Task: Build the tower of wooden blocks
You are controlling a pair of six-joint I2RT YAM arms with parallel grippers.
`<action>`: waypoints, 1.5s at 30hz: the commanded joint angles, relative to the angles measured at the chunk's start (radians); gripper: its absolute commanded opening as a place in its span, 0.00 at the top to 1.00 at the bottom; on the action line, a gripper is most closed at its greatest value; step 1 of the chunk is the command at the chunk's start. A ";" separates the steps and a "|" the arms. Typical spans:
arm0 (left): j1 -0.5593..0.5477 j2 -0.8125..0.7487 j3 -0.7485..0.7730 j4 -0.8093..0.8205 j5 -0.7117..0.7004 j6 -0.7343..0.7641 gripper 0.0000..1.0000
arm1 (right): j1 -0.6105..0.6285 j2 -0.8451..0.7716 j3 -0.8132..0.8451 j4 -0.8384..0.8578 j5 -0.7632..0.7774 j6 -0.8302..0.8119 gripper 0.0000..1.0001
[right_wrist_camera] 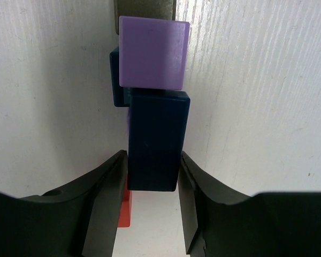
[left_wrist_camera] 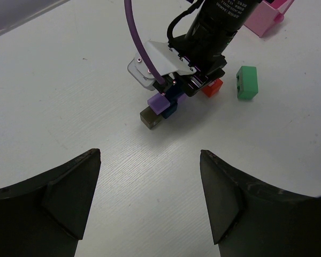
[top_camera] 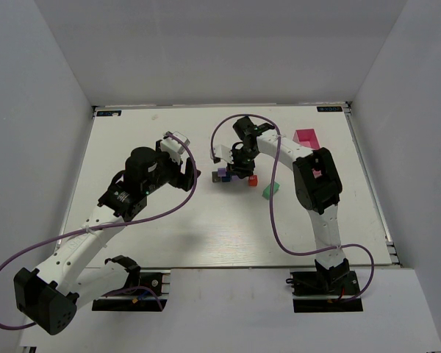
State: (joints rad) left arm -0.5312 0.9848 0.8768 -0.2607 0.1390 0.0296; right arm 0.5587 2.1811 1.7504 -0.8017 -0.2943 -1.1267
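The wood block tower (top_camera: pixel 224 175) is a small cluster at mid-table: a grey block (left_wrist_camera: pixel 150 118) at the left end, a purple cube (left_wrist_camera: pixel 159 103) and dark blue blocks to the right of it. My right gripper (right_wrist_camera: pixel 153 160) is shut on a dark blue block (right_wrist_camera: pixel 158 139), a finger pressed to each long side, its far end meeting the purple cube (right_wrist_camera: pixel 152 52). A red block (right_wrist_camera: pixel 125 211) lies beneath the left finger. My left gripper (left_wrist_camera: pixel 150 155) hovers open over bare table just left of the cluster, with nothing between its fingers.
A green block (top_camera: pixel 270 191) lies loose right of the red block (top_camera: pixel 253 180). A pink tray (top_camera: pixel 306 137) stands at the back right. White walls enclose the table on three sides. The right arm's purple cable loops above the cluster.
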 commanded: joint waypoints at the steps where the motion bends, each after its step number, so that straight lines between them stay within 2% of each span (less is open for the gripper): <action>1: 0.004 -0.009 -0.001 0.005 -0.004 0.004 0.15 | 0.000 -0.063 -0.011 0.012 -0.009 -0.008 0.52; 45: 0.004 -0.009 -0.001 0.005 -0.004 0.004 0.15 | -0.002 -0.083 -0.035 0.015 -0.019 -0.038 0.57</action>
State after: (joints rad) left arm -0.5312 0.9848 0.8768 -0.2607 0.1394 0.0296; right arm 0.5583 2.1567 1.7191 -0.7826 -0.2951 -1.1542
